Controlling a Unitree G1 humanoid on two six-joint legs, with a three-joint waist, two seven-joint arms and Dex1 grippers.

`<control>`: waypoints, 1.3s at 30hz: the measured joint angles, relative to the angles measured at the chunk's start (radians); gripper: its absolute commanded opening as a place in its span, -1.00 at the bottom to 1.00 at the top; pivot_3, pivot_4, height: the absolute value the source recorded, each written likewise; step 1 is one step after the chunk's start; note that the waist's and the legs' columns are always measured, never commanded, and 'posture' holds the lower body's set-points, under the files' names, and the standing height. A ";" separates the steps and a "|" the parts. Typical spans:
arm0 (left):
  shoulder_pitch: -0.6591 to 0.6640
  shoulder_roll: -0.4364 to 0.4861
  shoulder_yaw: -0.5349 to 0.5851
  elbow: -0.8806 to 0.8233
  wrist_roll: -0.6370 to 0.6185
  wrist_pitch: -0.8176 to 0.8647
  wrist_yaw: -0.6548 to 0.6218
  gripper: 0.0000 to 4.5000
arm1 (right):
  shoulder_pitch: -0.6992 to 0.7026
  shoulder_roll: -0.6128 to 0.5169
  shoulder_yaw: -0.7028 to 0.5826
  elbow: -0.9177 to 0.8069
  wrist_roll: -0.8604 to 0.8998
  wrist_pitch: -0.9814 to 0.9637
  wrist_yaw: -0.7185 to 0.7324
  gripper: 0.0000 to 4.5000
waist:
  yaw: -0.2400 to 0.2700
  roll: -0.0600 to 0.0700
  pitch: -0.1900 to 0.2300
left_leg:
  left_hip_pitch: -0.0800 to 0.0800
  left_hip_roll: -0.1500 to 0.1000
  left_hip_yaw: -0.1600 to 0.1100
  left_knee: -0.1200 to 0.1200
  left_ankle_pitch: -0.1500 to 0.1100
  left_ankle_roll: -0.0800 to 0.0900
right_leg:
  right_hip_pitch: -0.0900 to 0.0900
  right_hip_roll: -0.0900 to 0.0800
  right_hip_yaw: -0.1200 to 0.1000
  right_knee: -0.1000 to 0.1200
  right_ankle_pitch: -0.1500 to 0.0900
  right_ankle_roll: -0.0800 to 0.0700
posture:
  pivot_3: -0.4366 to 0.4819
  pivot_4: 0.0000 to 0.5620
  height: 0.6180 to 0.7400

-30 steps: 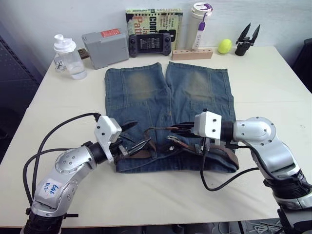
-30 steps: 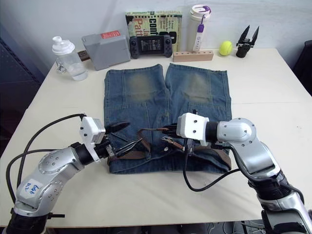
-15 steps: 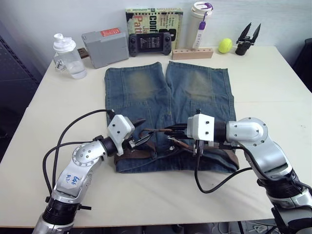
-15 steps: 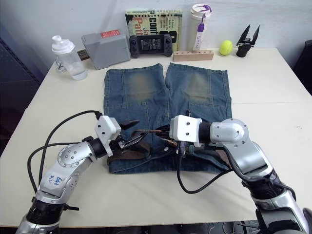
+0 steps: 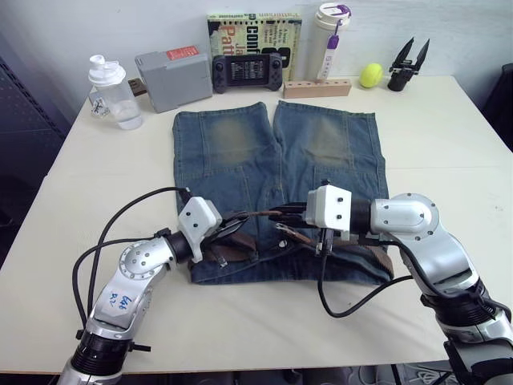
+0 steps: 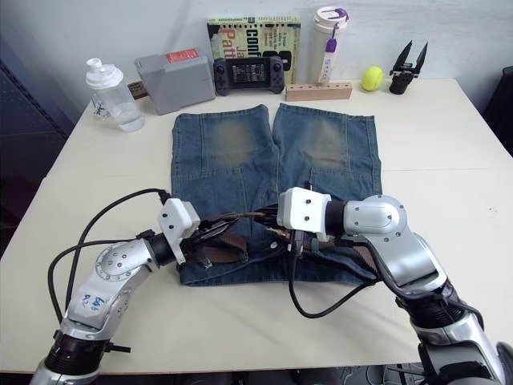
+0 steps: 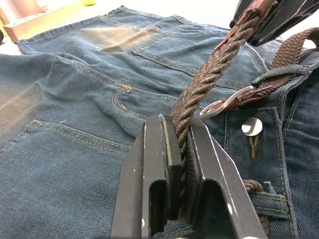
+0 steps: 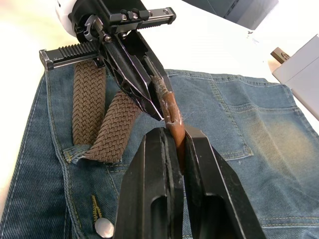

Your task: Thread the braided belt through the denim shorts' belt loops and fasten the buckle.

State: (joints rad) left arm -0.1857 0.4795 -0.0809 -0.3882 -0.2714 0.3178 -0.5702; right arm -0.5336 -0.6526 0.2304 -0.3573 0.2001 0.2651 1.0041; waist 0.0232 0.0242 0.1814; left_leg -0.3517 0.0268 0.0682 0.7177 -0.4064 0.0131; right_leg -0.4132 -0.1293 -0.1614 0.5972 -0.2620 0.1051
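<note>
Denim shorts (image 5: 276, 172) lie flat on the tabletop (image 5: 449, 160), legs pointing away from the robot and waistband nearest it, which puts the belt loops (image 7: 279, 74) within reach of both arms. Along that waistband runs the belt (image 7: 204, 82), already passing under a loop on each side, so the threading looks largely done. Its free tail rises off the cloth and spans the gap between the two arms above the fly. The left gripper (image 7: 182, 144) has its fingers (image 7: 209, 169) pinched tight on the braid, and the right gripper (image 8: 174, 144) has its fingers (image 8: 154, 169) pressed shut on the smooth leather tip, the two grips nearly touching; this probably keeps the tail taut and aimed. Just beside it, the buckle (image 7: 232, 102) rests on the denim near the fly button (image 7: 252, 126), likely the tail's target.
</note>
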 measured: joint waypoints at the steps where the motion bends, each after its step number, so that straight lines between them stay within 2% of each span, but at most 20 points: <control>1: 0.002 -0.001 0.006 -0.001 -0.002 -0.001 0.000 -1.00 | 0.000 0.003 -0.002 0.000 0.002 0.011 -0.008 -0.30 | 0.000 0.000 0.000 | 0.000 0.000 0.000 0.000 0.000 0.000 | 0.000 0.000 0.000 0.000 0.000 0.000 | -0.05 -0.47 0.76; 6: 0.034 -0.017 0.040 -0.019 -0.027 0.012 0.006 -1.00 | 0.004 0.008 -0.041 -0.010 0.045 0.110 -0.042 0.71 | 0.000 0.000 0.000 | 0.000 0.000 0.000 0.000 0.000 0.000 | 0.000 0.000 0.000 0.000 0.000 0.000 | -0.05 -0.47 0.76; 7: 0.041 -0.019 0.043 -0.025 -0.032 0.018 0.007 -1.00 | 0.009 0.006 -0.051 -0.019 0.053 0.131 -0.050 0.97 | 0.001 0.000 0.000 | 0.000 0.000 0.000 0.000 0.000 0.000 | 0.000 0.000 0.000 0.000 0.000 0.000 | -0.05 -0.47 0.76; 13: 0.071 0.010 0.041 -0.058 -0.020 0.030 0.002 -1.00 | 0.118 -0.007 -0.077 -0.067 0.071 0.197 -0.082 0.99 | 0.000 0.000 0.000 | 0.000 0.000 -0.001 0.000 0.000 0.000 | 0.000 0.000 0.000 0.000 0.000 0.000 | -0.05 -0.47 0.76; 18: 0.088 0.000 0.042 -0.071 -0.019 0.081 0.024 -1.00 | 0.147 0.002 -0.025 -0.066 -0.018 0.187 -0.149 0.99 | 0.000 0.000 0.000 | 0.000 0.000 0.000 0.000 0.000 0.000 | 0.000 0.000 0.000 0.000 0.000 0.000 | -0.05 -0.47 0.76; 20: 0.097 -0.001 0.042 -0.077 -0.019 0.097 0.028 -1.00 | 0.152 0.014 0.005 -0.049 -0.099 0.180 -0.221 0.99 | 0.001 0.000 0.000 | 0.000 0.000 0.000 0.000 0.000 0.000 | 0.000 0.000 0.000 0.000 0.000 0.000 | -0.05 -0.47 0.76; 24: 0.097 -0.001 0.042 -0.087 -0.020 0.113 0.035 -1.00 | 0.196 0.021 0.010 -0.037 -0.140 0.198 -0.265 0.99 | 0.002 0.000 0.000 | 0.000 0.000 -0.001 0.000 0.000 0.000 | 0.000 0.000 0.000 0.000 0.000 0.000 | -0.05 -0.47 0.76; 32: 0.098 0.002 0.060 -0.108 -0.028 0.129 0.033 -1.00 | 0.283 0.045 -0.071 -0.159 -0.054 0.280 -0.282 0.99 | 0.000 0.000 0.000 | 0.000 0.000 -0.001 0.000 0.000 0.000 | 0.000 0.000 0.001 0.000 0.000 0.000 | -0.05 -0.47 0.76; 36: 0.093 0.005 0.063 -0.107 -0.037 0.136 0.022 -1.00 | 0.349 0.027 -0.134 -0.225 0.022 0.306 -0.253 0.99 | 0.002 0.000 0.000 | 0.000 0.000 -0.001 -0.001 0.000 0.000 | 0.000 0.000 0.000 -0.001 0.000 0.000 | -0.05 -0.47 0.76; 39: 0.083 0.014 0.069 -0.104 -0.041 0.139 0.005 -1.00 | 0.394 -0.014 -0.134 -0.253 0.034 0.302 -0.228 0.99 | 0.001 0.000 0.000 | 0.000 0.000 -0.001 0.000 0.000 0.000 | 0.000 0.000 0.001 0.000 0.000 0.000 | -0.05 -0.47 0.76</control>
State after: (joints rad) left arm -0.1031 0.4936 -0.0122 -0.4924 -0.3123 0.4563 -0.5650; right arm -0.1397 -0.6662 0.0967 -0.6107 0.2338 0.5674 0.7766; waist 0.0242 0.0239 0.1812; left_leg -0.3517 0.0268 0.0676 0.7173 -0.4064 0.0130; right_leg -0.4131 -0.1293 -0.1607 0.5968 -0.2620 0.1051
